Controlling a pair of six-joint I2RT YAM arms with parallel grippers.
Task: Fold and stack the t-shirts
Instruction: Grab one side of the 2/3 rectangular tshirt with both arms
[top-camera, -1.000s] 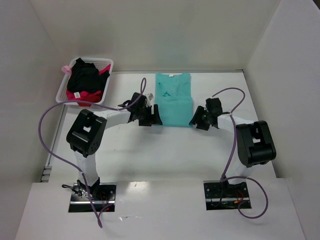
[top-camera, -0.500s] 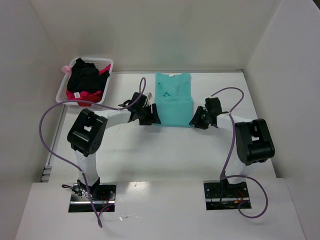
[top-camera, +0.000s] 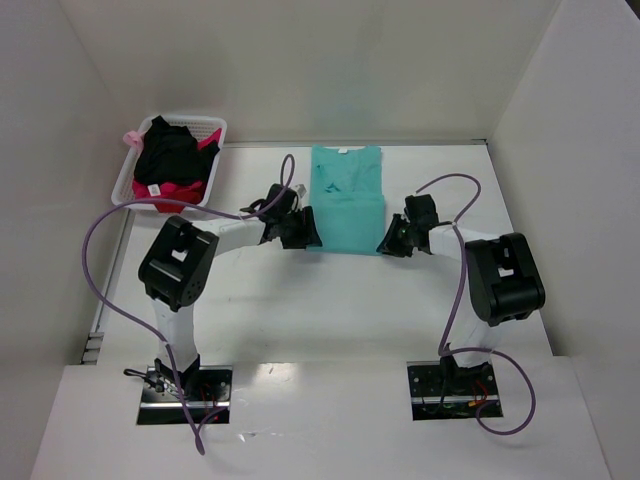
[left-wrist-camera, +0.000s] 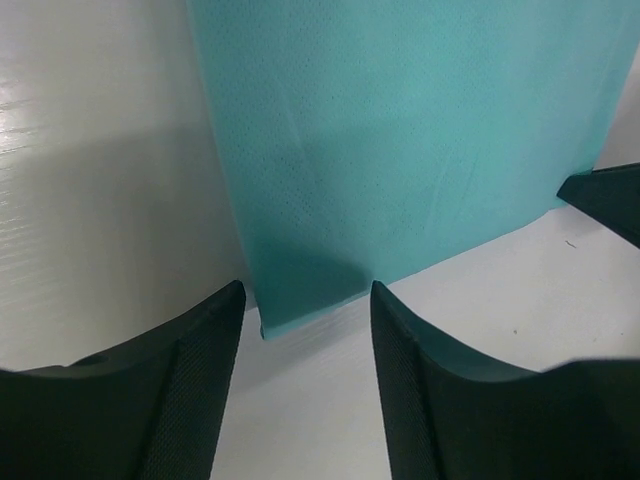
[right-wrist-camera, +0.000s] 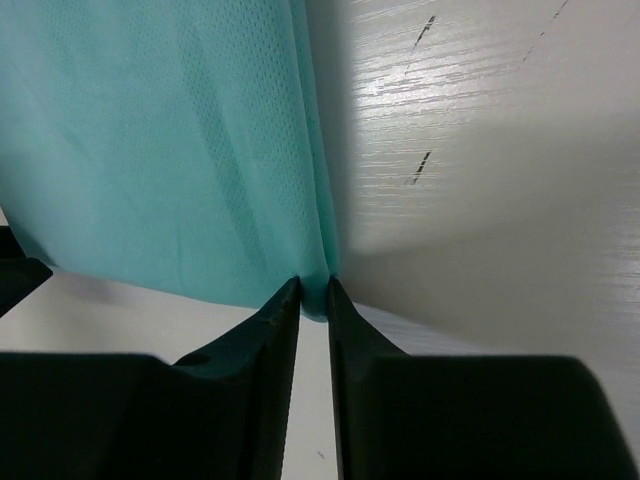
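Observation:
A teal t-shirt (top-camera: 346, 200) lies flat in a long folded strip at the table's middle, collar at the far end. My left gripper (top-camera: 305, 232) sits at its near left corner. In the left wrist view that gripper (left-wrist-camera: 306, 300) is open, and the corner of the teal cloth (left-wrist-camera: 400, 150) reaches just between the fingertips without touching them. My right gripper (top-camera: 388, 242) is at the near right corner. The right wrist view shows this gripper (right-wrist-camera: 314, 290) shut on the edge of the teal fabric (right-wrist-camera: 170, 150). A black t-shirt (top-camera: 170, 155) and a pink-red t-shirt (top-camera: 165, 192) lie bunched in the basket.
A white lattice basket (top-camera: 214, 127) stands at the far left by the wall. White walls close in the table at the back and both sides. Purple cables (top-camera: 100, 250) loop off both arms.
Both grippers have narrowed. The right one has closed onto the shirt's near right corner, and the left one has edged in towards the near left corner.

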